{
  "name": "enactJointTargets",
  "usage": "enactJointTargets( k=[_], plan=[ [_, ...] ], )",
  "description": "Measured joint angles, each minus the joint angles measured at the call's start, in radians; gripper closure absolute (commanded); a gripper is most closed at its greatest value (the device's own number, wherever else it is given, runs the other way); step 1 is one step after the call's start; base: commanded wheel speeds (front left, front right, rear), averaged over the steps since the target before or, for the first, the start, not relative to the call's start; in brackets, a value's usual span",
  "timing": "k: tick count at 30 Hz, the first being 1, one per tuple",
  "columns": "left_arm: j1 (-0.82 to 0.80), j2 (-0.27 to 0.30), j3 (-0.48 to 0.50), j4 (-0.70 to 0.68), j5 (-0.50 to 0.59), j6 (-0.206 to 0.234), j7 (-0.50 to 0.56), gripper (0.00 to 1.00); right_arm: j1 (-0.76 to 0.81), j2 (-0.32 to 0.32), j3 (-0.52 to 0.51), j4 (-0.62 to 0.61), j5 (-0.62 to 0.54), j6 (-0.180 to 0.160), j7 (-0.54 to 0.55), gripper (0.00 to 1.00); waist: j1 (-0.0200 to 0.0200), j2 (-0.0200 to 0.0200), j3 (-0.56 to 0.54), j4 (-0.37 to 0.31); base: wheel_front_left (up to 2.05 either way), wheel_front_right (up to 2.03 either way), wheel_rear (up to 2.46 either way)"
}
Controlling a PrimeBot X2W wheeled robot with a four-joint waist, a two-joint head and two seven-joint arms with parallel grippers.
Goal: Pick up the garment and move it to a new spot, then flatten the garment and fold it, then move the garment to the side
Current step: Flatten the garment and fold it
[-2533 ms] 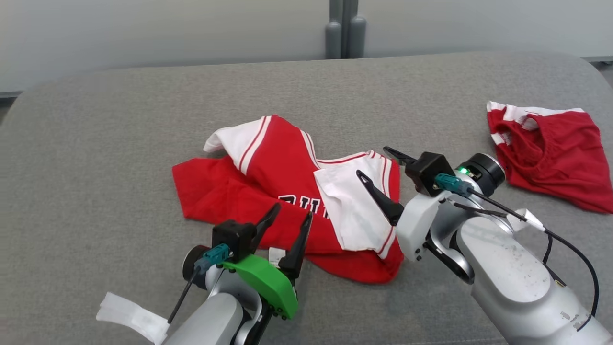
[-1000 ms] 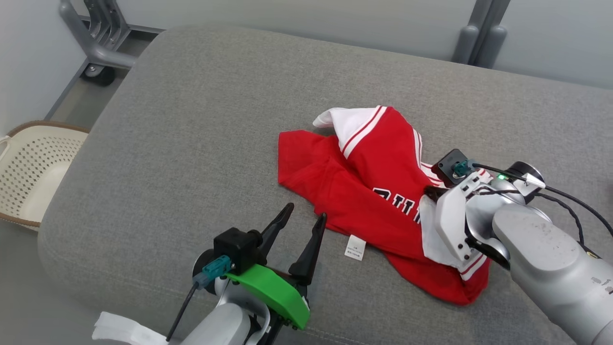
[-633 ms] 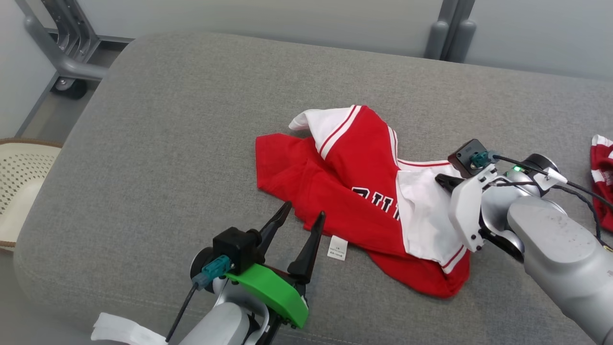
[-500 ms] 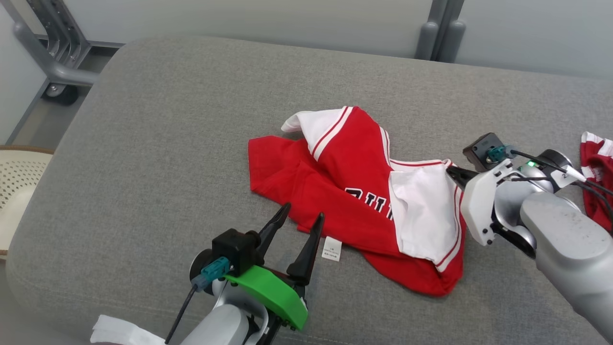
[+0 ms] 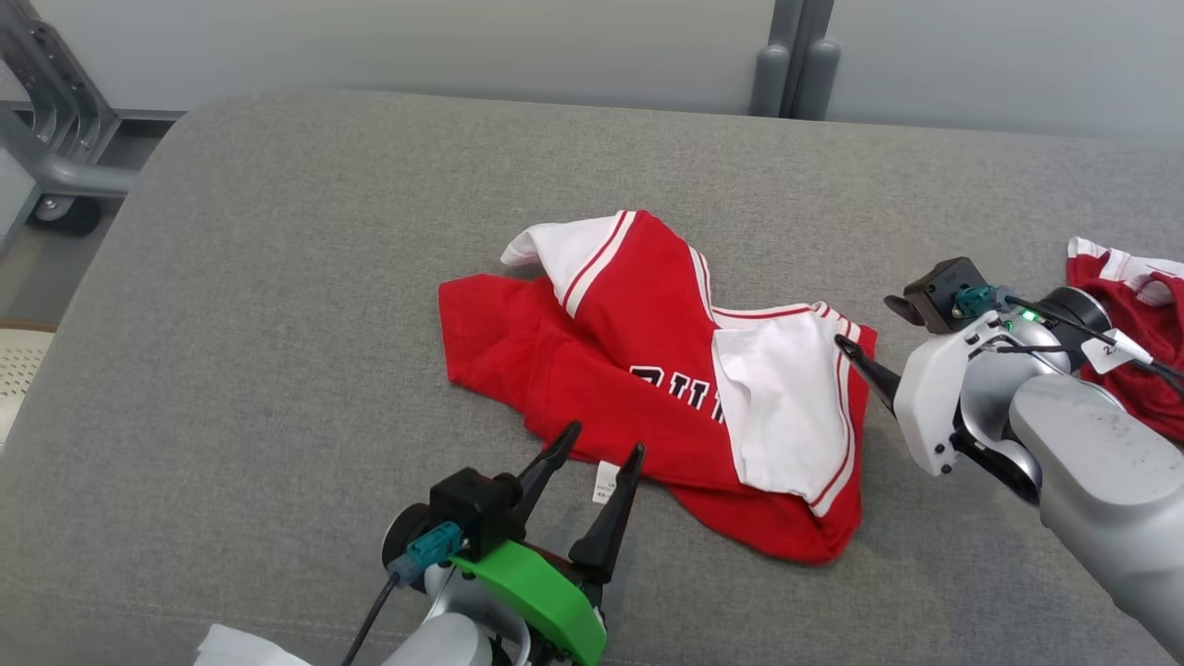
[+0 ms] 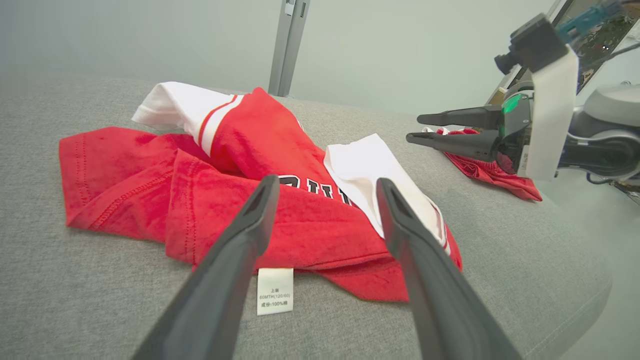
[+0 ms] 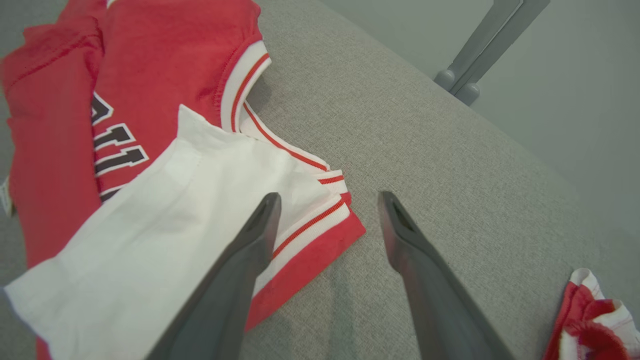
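On the grey cushion (image 5: 277,277), mid-field, lies the crumpled red-and-white jersey (image 5: 638,324): light and limp, I judge, best pinched at its striped edge (image 7: 305,225). My left pincer (image 5: 603,442) and right pincer (image 5: 865,321) both stand spread, empty.

Right gripper (image 7: 329,197) spread wide, empty, at red-white garment (image 7: 165,75) corner on grey cushion (image 7: 425,140).

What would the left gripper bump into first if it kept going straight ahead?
Probably the red jersey: its near edge, with the white care label, lies just ahead of the left gripper. Depth is unclear.
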Motion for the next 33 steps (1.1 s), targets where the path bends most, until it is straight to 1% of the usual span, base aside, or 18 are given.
enactJointTargets(
  k=[6, 11, 22, 23, 24, 25, 26, 27, 28, 29, 33],
  plan=[
    [0.0, 0.0, -0.005, 0.0, 0.0, 0.0, -0.002, 0.0, -0.005, -0.003, 0.033, -0.002, 0.003, 0.0, 0.002, 0.0, 0.0, 0.0, 0.008, 0.033, 0.0, 0.0, 0.0],
    [-0.001, 0.0, -0.005, -0.004, 0.0, 0.0, -0.002, 0.0, -0.026, -0.009, 0.062, 0.0, 0.015, 0.0, 0.019, 0.0, 0.0, 0.0, 0.02, 0.075, 0.0, 0.0, 0.0],
    [-0.002, 0.0, -0.001, -0.017, 0.0, -0.001, -0.002, 0.0, -0.058, -0.02, 0.157, 0.004, 0.045, 0.001, 0.078, 0.0, 0.0, 0.0, 0.053, 0.163, 0.0, 0.0, 0.0],
    [-0.002, 0.0, 0.003, -0.017, 0.0, -0.001, -0.002, 0.0, -0.062, -0.021, 0.163, 0.005, 0.048, 0.001, 0.08, 0.12, 0.0, 0.0, 0.055, 0.168, 0.0, 0.0, 0.0],
    [-0.002, 0.0, 0.007, -0.018, 0.0, -0.001, -0.002, 0.0, -0.065, -0.021, 0.169, 0.005, 0.049, 0.001, 0.08, 0.51, 0.0, 0.0, 0.057, 0.172, 0.0, 0.0, 0.0],
    [-0.002, 0.0, 0.01, -0.018, 0.0, -0.001, -0.002, 0.0, -0.067, -0.021, 0.175, 0.005, 0.051, 0.001, 0.08, 0.56, 0.0, 0.0, 0.059, 0.175, 0.0, 0.0, 0.0],
    [-0.002, 0.0, 0.012, -0.018, 0.0, -0.001, -0.003, 0.0, -0.069, -0.021, 0.181, 0.006, 0.054, 0.001, 0.084, 0.69, 0.0, 0.0, 0.06, 0.176, 0.0, 0.0, 0.0],
    [-0.002, 0.0, 0.015, -0.018, 0.0, -0.001, -0.002, 0.0, -0.07, -0.022, 0.186, 0.006, 0.061, 0.001, 0.089, 0.75, 0.0, 0.0, 0.061, 0.177, 0.0, 0.0, 0.0],
    [-0.002, 0.0, 0.017, -0.018, 0.0, -0.001, -0.002, 0.0, -0.072, -0.025, 0.189, 0.006, 0.066, 0.001, 0.089, 0.98, 0.0, 0.0, 0.061, 0.177, 0.0, 0.0, 0.0],
    [-0.002, -0.001, 0.019, -0.018, 0.0, -0.001, -0.002, 0.0, -0.073, -0.029, 0.193, 0.007, 0.071, 0.001, 0.089, 1.0, 0.0, 0.0, 0.061, 0.177, 0.0, 0.0, 0.0],
    [-0.002, -0.001, 0.034, -0.021, 0.0, 0.001, -0.003, 0.0, -0.096, -0.032, 0.213, 0.005, 0.075, 0.002, 0.096, 1.0, 0.0, 0.0, 0.06, 0.166, 0.0, 0.0, 0.0]
  ],
)
